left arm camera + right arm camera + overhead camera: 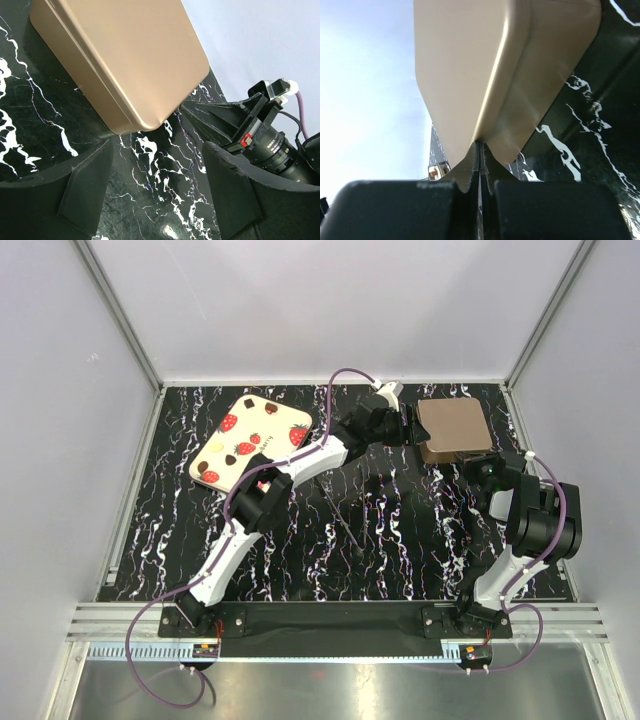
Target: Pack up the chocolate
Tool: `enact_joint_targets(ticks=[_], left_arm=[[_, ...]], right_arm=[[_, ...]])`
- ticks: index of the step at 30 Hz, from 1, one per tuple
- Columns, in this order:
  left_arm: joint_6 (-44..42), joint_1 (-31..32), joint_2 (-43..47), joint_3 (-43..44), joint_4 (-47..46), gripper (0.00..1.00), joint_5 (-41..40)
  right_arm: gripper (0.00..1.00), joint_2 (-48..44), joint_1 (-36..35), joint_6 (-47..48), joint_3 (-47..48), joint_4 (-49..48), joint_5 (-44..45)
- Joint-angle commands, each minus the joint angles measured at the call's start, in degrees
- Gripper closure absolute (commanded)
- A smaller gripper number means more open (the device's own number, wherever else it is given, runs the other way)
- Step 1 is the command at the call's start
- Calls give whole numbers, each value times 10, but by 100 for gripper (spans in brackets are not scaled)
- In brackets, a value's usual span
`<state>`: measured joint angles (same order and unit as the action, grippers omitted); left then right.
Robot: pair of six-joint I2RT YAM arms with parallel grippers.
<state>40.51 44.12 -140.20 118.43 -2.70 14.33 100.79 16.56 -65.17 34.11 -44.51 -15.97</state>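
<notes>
Positioning step, likely: left end effector gapes empty beside brown tray; right end effector closed, tips on its corner. Next probably needs a steady nudge.

**Pale booth, black marble table**

Beneath the left gripper spreads a black table veined in white. Beyond the gripper rises a plain pale back wall, and matching side walls stand well off to either side. Far behind it runs an aluminium rail. The light is soft and even.
</notes>
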Motion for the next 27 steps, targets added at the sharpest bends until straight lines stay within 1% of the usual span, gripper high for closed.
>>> enact_joint_targets(ticks=[1, 8, 12, 14, 19, 20, 22, 23, 24, 25, 26, 27], left_arm=[[-3, -3, 25, 1, -31, 23, -4], [-3, -3, 27, -1, -29, 24, 0], [-8, -3, 28, -7, -29, 24, -1], [-9, -3, 29, -7, -27, 24, -1], [-10, -3, 36, -14, -27, 24, 3], [-12, -3, 39, -15, -28, 24, 0], [-18, -4, 45, -21, -26, 24, 0], [-19, -6, 52, -22, -24, 23, -1], [-21, -8, 56, -28, -21, 24, -2], [-22, -12, 62, -30, -19, 24, -3], [-23, -15, 73, -35, -18, 23, -2], [-24, -17, 80, -45, -19, 23, -2]], right_arm=[[100, -22, -4, -1, 7, -51, 4], [100, 9, -4, -6, 18, -55, -8], [100, 9, -4, 3, 32, -47, -17], [98, 1, -4, 18, 41, -19, -17], [93, -9, -4, 77, 103, 59, -28], [92, -12, -4, 87, 124, 87, -31], [88, -23, -4, 121, 151, 131, -28], [84, -24, -4, 136, 188, 185, -24], [73, -21, -4, 151, 212, 218, -23], [68, -10, -4, 193, 240, 252, -21], [62, -3, -4, 217, 294, 321, -17], [56, 4, -4, 239, 317, 348, -10]])
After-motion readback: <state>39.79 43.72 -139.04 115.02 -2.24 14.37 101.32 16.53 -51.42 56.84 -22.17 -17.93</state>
